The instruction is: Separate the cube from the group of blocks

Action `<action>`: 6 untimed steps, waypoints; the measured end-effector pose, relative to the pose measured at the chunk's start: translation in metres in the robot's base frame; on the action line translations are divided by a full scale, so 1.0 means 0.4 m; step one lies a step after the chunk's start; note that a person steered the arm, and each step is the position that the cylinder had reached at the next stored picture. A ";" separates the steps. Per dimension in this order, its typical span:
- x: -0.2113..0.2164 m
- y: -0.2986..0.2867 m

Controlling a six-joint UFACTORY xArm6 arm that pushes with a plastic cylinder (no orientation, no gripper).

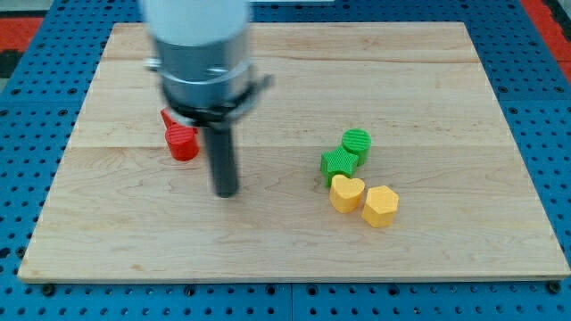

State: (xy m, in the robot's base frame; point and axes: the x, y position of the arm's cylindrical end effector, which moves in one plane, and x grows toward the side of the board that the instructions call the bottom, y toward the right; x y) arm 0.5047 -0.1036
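My tip (227, 193) rests on the wooden board (428, 80) left of centre. A red round block (182, 143) lies just up and left of the tip, with a second red block (166, 117) behind it, mostly hidden by the arm. A group of blocks sits well to the tip's right. It holds a green cylinder (357, 142), a green star-like block (338, 163), a yellow heart (346, 193) and a yellow hexagon (381, 206), all touching or nearly so. I cannot make out a plain cube shape.
The board lies on a blue perforated table (553, 134). The arm's wide grey body (201, 53) covers part of the board's upper left.
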 end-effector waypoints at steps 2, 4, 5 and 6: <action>-0.183 -0.248; -0.293 -0.109; -0.299 -0.037; -0.346 0.042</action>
